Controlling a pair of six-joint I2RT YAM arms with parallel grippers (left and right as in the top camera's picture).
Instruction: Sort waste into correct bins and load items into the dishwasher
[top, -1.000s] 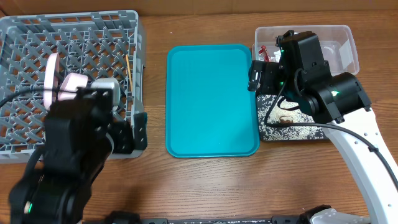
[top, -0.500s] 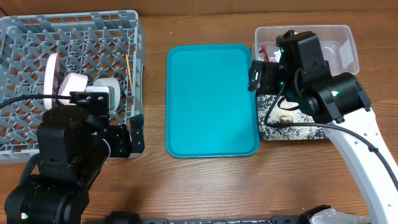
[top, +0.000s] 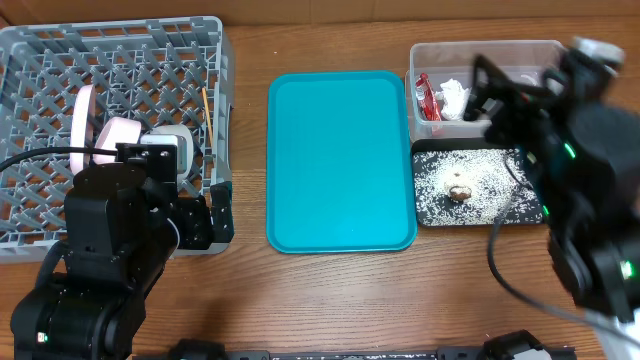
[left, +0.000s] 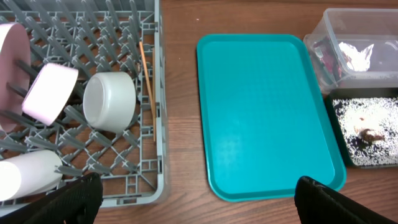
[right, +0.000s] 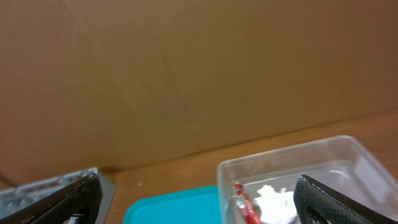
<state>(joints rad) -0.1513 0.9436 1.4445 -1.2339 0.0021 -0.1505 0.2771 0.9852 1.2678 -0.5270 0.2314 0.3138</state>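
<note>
1. A wooden desk (top: 330, 300) with visible brown grain carries everything; the right wrist view shows a plain brown, matte wall (right: 186, 74) behind it.
2. The only printing is on the red snack wrapper (top: 423, 95), and it is too small to read.
3. That wrapper and a crumpled white tissue (top: 455, 97) lie in the clear plastic tub (top: 540, 55), a round-cornered rectangle at the upper right of the overhead frame.
4. Just below the tub, the shallow black tray (top: 528, 205) holds scattered white grains (top: 440, 200) with brown food bits (top: 459, 190) at the middle.
5. A smooth, flat teal tray (top: 340, 160) with rounded corners fills the centre.
6. At the upper left sits the grey lattice dish rack (top: 120, 50). In it a round pink-white plate (top: 82, 125) stands on edge, with a pinkish dish (left: 50, 93), a pale bowl (left: 111, 102) on its side, a white cup (left: 28, 175) and thin wooden chopsticks (left: 148, 87) near the right wall.
7. The left end effector (left: 196, 190) is spread wide and holds nothing.
8. The right end effector (right: 199, 199) is likewise wide apart and empty.
</note>
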